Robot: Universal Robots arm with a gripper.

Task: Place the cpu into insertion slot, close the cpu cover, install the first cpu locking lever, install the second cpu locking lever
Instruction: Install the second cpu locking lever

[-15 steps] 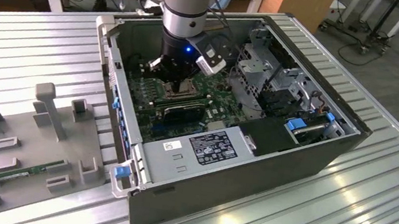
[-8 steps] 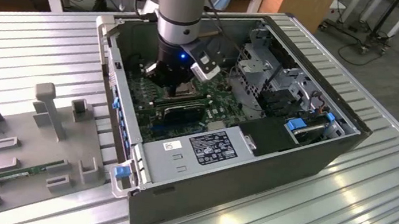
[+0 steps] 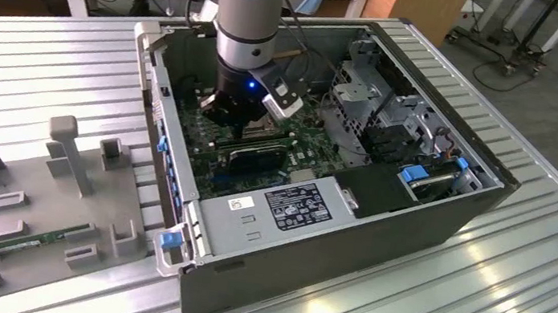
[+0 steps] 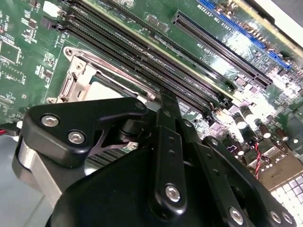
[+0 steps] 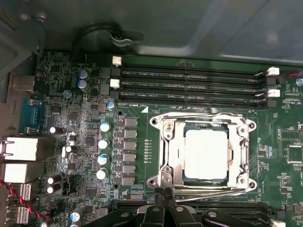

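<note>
The cpu (image 5: 206, 153), with its pale silver top, lies flat in the insertion slot (image 5: 204, 185) on the green motherboard. The cpu cover (image 5: 166, 150), a silvery frame, lies down around it, and the chip shows through its window. Thin wire levers run along two opposite sides of the frame. My gripper (image 5: 164, 193) is shut, its black fingertips together at a corner of the socket and touching or just above the lever's end there. In the second wrist view the gripper (image 4: 166, 97) points at the cover (image 4: 75, 78). In the exterior view the gripper (image 3: 244, 123) is deep inside the case.
Long black memory slots (image 5: 189, 85) run beside the socket, and a row of capacitors (image 5: 103, 142) stands on another side. The open computer case (image 3: 445, 211) walls in the arm. A grey fixture tray (image 3: 45, 207) with a green memory stick (image 3: 35, 242) lies at the exterior view's left.
</note>
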